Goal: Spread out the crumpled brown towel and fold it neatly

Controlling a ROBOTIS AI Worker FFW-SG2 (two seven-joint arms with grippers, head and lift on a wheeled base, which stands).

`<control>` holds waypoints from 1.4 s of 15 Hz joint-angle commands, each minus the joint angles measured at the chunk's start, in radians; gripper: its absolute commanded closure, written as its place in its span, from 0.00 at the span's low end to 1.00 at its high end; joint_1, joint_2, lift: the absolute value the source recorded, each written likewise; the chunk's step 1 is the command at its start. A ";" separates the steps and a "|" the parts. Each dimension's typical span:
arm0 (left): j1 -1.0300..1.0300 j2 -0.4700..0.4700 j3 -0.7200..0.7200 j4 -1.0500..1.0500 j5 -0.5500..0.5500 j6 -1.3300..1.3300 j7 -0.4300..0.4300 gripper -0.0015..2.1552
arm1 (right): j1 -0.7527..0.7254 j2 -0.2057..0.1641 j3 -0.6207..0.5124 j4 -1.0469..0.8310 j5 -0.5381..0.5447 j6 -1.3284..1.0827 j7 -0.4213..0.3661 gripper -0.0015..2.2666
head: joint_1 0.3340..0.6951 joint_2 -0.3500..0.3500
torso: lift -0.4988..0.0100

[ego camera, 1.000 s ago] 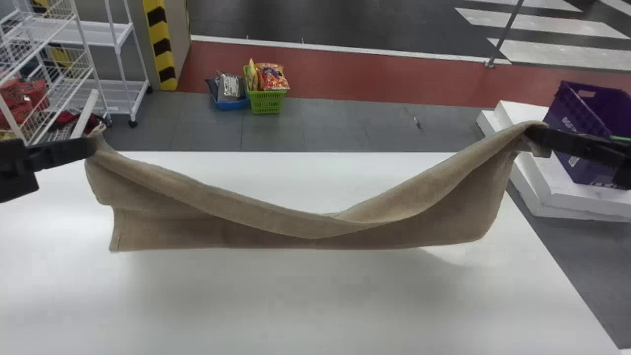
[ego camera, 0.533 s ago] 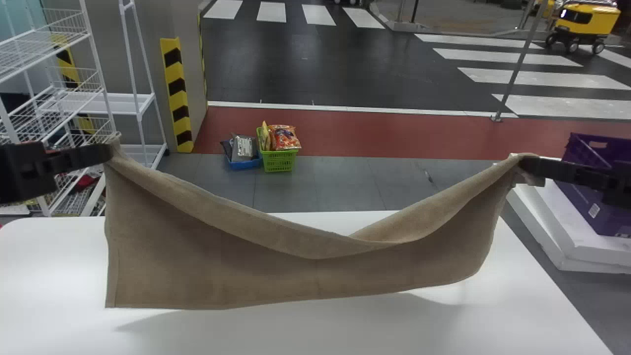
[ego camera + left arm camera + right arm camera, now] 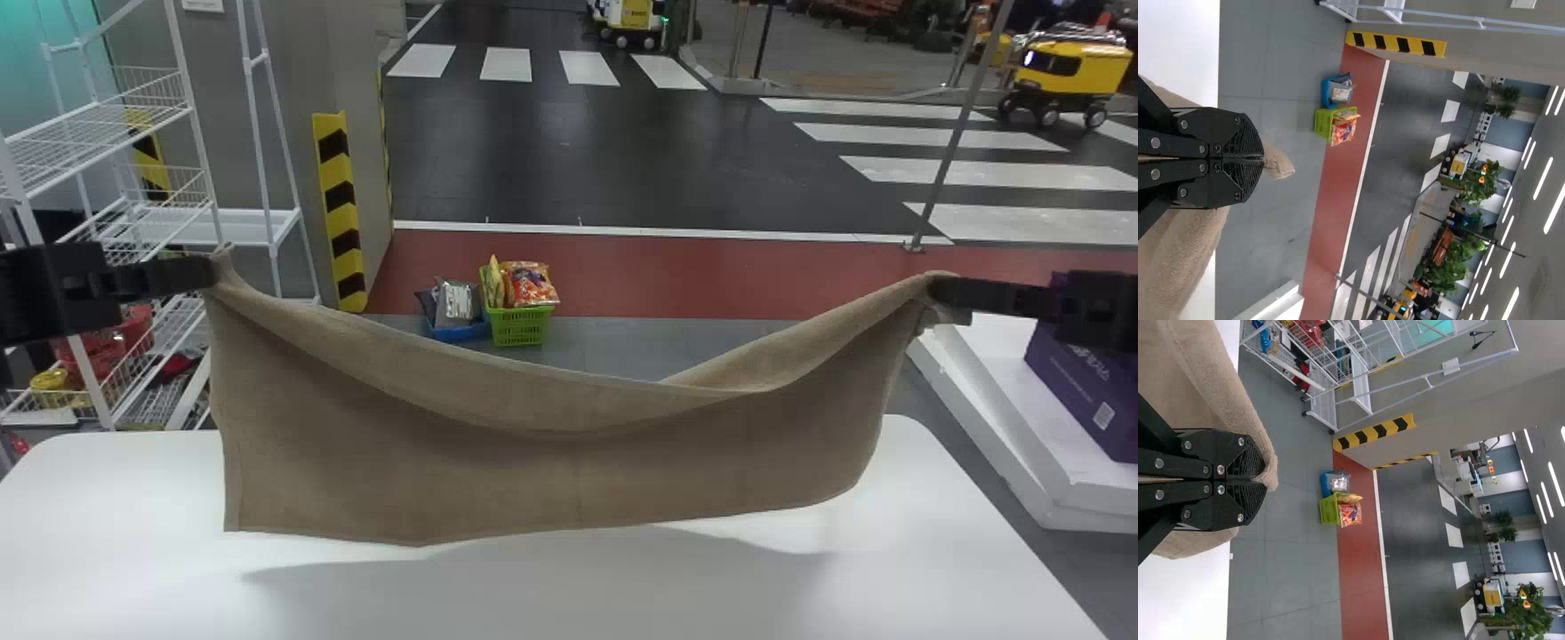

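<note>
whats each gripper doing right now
Left gripper: closed, holding one upper corner of the brown towel.
Right gripper: closed, holding the towel's other upper corner, above the table.

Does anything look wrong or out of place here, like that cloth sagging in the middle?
Nothing looks spilled or damaged. The brown towel droops between the left tool and right tool, which pinch its upper corners, and its lower edge hangs unevenly above the white table. That seems normal for a towel not yet folded.
</note>
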 commanded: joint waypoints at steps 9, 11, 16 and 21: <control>0.324 -0.004 0.038 -0.177 0.107 0.001 -0.017 0.64 | 0.339 -0.014 -0.147 -0.107 -0.157 -0.207 0.077 0.63 | 0.60 0.32 | 0.73; 0.383 -0.009 0.047 -0.240 0.126 0.001 -0.017 0.64 | 0.388 -0.014 -0.189 -0.137 -0.167 -0.216 0.100 0.63 | 0.78 0.29 | 0.73; 0.551 -0.021 0.141 -0.343 0.190 0.001 -0.008 0.66 | 0.592 -0.007 -0.247 -0.240 -0.224 -0.278 0.132 0.63 | 1.00 0.25 | 0.73; 0.702 -0.039 0.193 -0.352 0.203 0.001 -0.015 0.66 | 0.773 0.003 -0.264 -0.251 -0.224 -0.407 0.148 0.63 | 1.00 0.25 | 0.73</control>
